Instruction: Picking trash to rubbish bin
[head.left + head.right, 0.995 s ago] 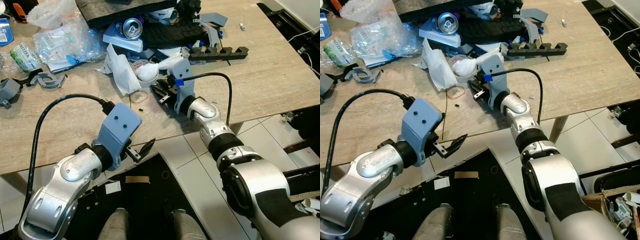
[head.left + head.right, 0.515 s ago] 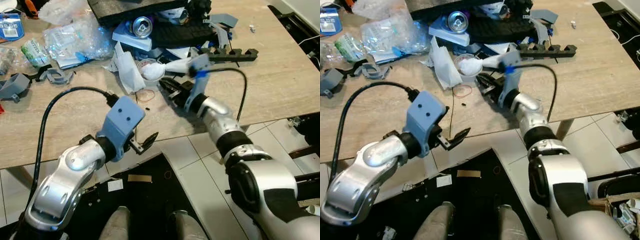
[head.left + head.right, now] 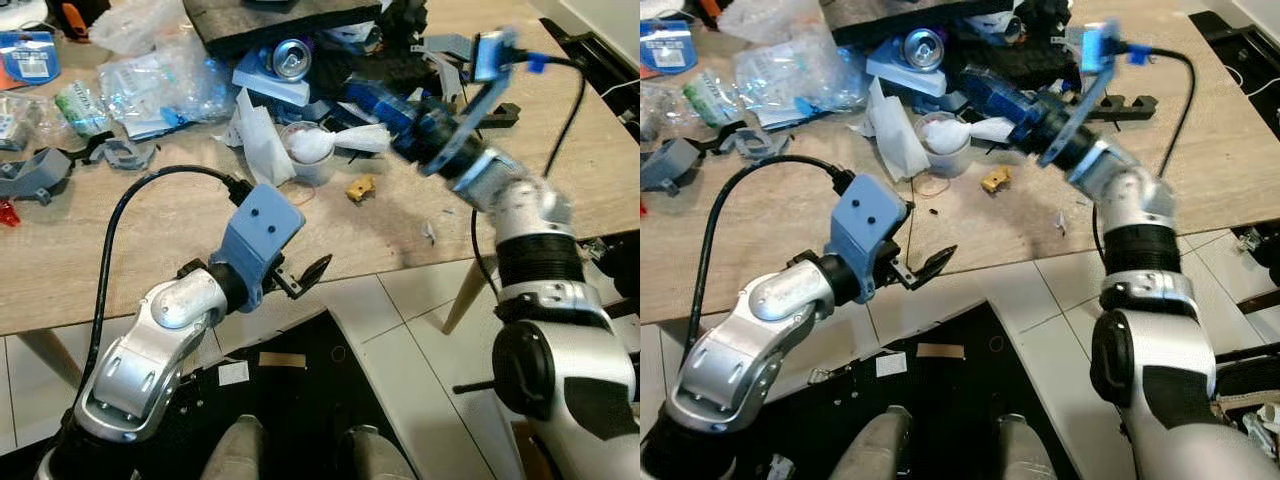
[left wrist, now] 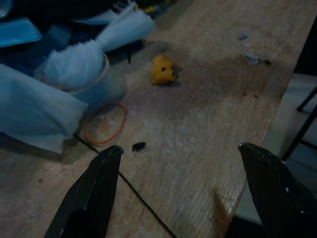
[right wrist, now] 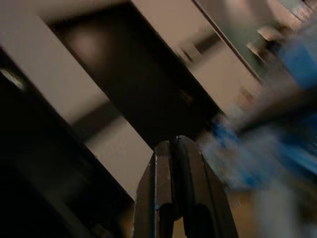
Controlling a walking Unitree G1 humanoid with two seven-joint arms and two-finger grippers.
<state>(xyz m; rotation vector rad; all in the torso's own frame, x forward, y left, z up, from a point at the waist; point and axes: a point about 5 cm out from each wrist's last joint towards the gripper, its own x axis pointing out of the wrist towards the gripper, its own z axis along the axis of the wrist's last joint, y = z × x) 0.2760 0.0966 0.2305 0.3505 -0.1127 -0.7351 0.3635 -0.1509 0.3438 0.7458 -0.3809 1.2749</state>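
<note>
Right gripper [image 5: 177,148] clenched, blurred, raised over the table [image 3: 560,150], crumpled white tissue [image 3: 360,137] just beside it, yellow scrap [image 3: 358,187] below, left gripper [image 4: 183,183] parted, no legible labels.

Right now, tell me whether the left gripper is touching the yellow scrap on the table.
Apart. The left wrist view shows the left gripper open, with bare table between its fingers and the yellow scrap farther ahead.

A light wood-grain table [image 3: 600,150] fills the upper scene, its near edge running diagonally. Below lies a floor of pale tiles [image 3: 420,330] and a black mat [image 3: 300,370]. A slanted table leg [image 3: 462,296] shows.
</note>
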